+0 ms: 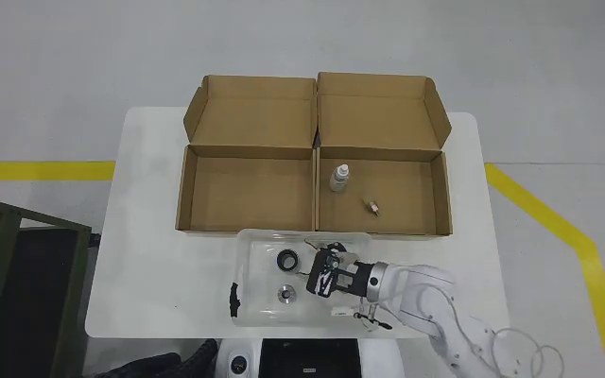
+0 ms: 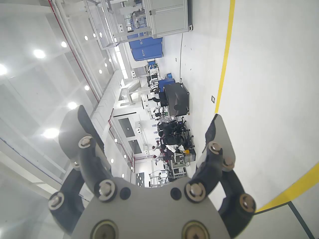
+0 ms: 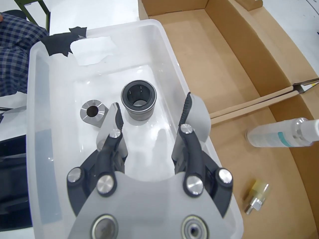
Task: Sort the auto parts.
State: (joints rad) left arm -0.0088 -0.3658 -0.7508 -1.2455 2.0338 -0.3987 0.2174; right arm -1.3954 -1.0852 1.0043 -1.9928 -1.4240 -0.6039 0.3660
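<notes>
Bearing (image 3: 138, 103) stands upright in the bin (image 3: 39, 100) beside a steel collet (image 3: 92, 112), right pincer (image 3: 152, 112) open just short of it, left pincer (image 2: 149, 118) open and idle, so you're at the pick step: ease forward until the jaws straddle the bearing, then close.

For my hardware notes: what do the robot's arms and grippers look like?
The left gripper and right gripper have a grey base plate, silver screws, black links and two grey fingers with black ridged pads. The right arm is white, with a thin white cable.
</notes>
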